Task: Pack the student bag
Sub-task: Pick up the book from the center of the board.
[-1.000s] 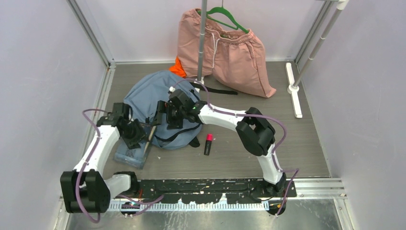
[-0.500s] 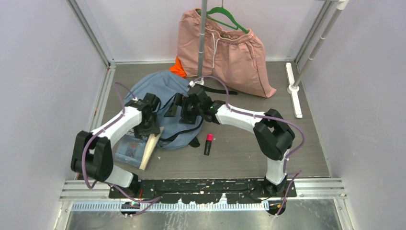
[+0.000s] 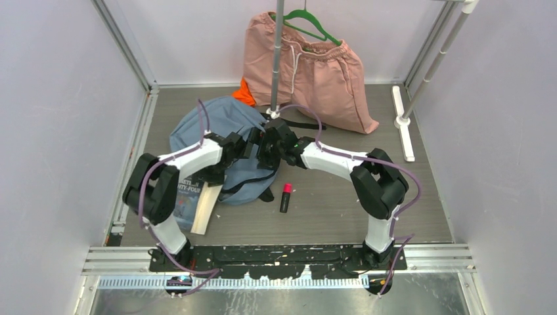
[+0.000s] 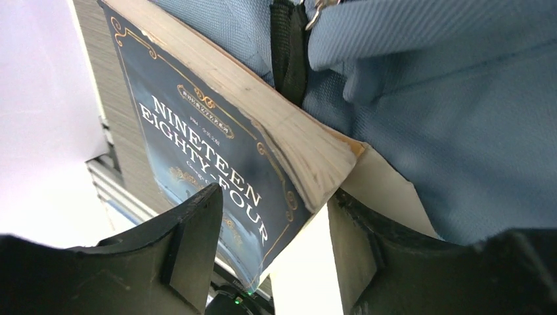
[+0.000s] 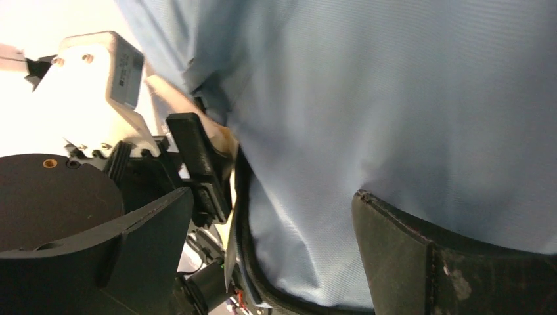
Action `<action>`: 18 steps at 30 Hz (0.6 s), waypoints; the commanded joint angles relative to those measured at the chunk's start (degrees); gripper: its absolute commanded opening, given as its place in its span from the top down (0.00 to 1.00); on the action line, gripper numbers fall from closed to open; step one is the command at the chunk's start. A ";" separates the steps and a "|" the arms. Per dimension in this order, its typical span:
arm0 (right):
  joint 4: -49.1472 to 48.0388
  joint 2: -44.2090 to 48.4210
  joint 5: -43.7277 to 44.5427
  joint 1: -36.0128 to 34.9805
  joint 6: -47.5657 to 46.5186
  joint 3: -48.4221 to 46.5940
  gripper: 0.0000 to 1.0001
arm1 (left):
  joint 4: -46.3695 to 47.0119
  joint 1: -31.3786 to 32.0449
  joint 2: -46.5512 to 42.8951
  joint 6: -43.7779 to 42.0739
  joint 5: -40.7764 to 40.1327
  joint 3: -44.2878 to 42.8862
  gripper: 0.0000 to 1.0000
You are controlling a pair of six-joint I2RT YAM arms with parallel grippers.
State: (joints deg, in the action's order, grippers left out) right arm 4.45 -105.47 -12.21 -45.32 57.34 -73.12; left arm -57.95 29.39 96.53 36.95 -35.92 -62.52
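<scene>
The student bag (image 3: 210, 128) is a grey-blue backpack lying at the middle left of the floor. It fills the right wrist view (image 5: 407, 98) and the right of the left wrist view (image 4: 446, 118). My left gripper (image 3: 220, 167) (image 4: 276, 216) is closing round the lower corner of a dark blue book, "Nineteen Eighty-Four" (image 4: 217, 151) (image 3: 189, 197). The book is tilted, its far edge against the bag's black zipper. My right gripper (image 3: 263, 154) (image 5: 272, 223) is open over the bag's zippered rim, with fabric bulging between the jaws.
A pink and black marker (image 3: 286, 195) lies right of the bag. Pink shorts (image 3: 309, 65) on a green hanger, an orange cloth (image 3: 244, 93) and a grey pole (image 3: 277, 59) stand behind. A white stand foot (image 3: 402, 125) is at the right.
My left arm has turned its gripper at the book beside the bag. My right gripper has shifted right and back along the bag's rim.
</scene>
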 commanded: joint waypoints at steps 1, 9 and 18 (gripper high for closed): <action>-6.35 2.81 -2.29 -0.95 0.52 -1.45 0.04 | -5.65 0.58 8.49 4.73 -9.45 -2.57 0.41; -6.12 3.58 -1.69 -0.90 -0.14 -0.81 0.04 | -10.82 0.56 12.43 9.34 -12.11 -6.75 0.99; -7.97 3.95 -3.26 -0.86 -1.00 -0.23 0.04 | -19.75 0.59 -1.72 9.11 -12.71 -13.15 1.00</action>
State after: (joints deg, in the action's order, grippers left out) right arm 6.39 -105.69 -9.74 -43.97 57.17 -71.90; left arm -72.82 29.36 105.23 45.65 -44.93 -71.29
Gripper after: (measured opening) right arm 0.961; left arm 0.093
